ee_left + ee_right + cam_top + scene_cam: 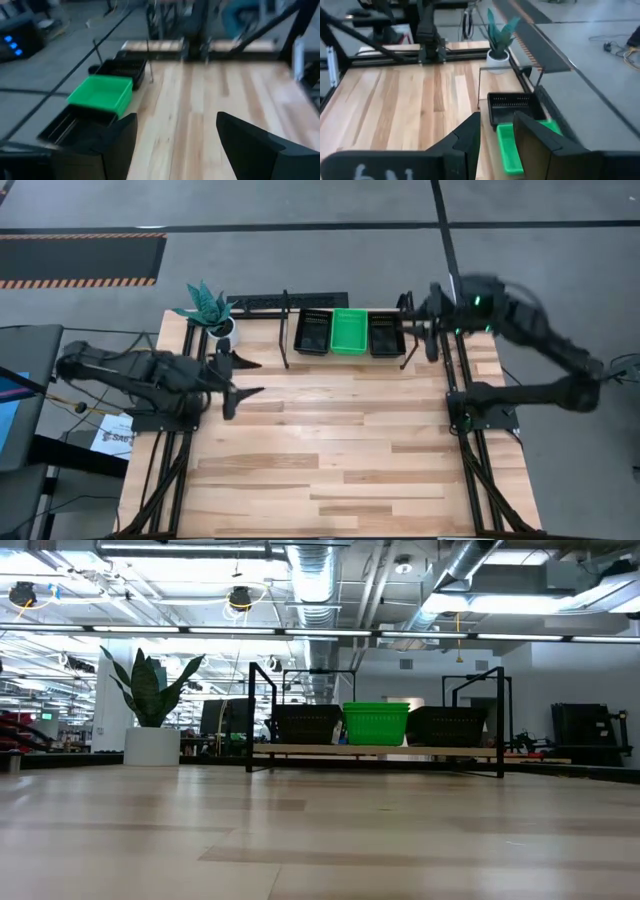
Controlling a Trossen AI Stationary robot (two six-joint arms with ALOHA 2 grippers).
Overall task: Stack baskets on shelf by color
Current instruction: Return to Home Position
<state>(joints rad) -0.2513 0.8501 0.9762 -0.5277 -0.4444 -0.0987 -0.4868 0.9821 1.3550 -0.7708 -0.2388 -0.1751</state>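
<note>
On the black rod shelf (286, 330) at the table's far edge, three lots of baskets rest side by side on their bottoms: black (313, 332), green (350, 331) and black (386, 334). The low view shows the same row, with the green basket (376, 723) in the middle. My left gripper (258, 377) hovers open over the table's left part, left of the shelf, with nothing between its fingers. My right gripper (420, 330) hangs by the shelf's right end, part shut and with nothing in it; its wrist view looks past its fingers at the green basket (507, 145) and a black one (512, 107).
A teal plant in a white pot (212, 312) stands at the far left corner, beside the shelf's left end. The wooden tabletop (330, 450) stretches from the shelf to the near edge. Each arm's base frame stands at its side of the table.
</note>
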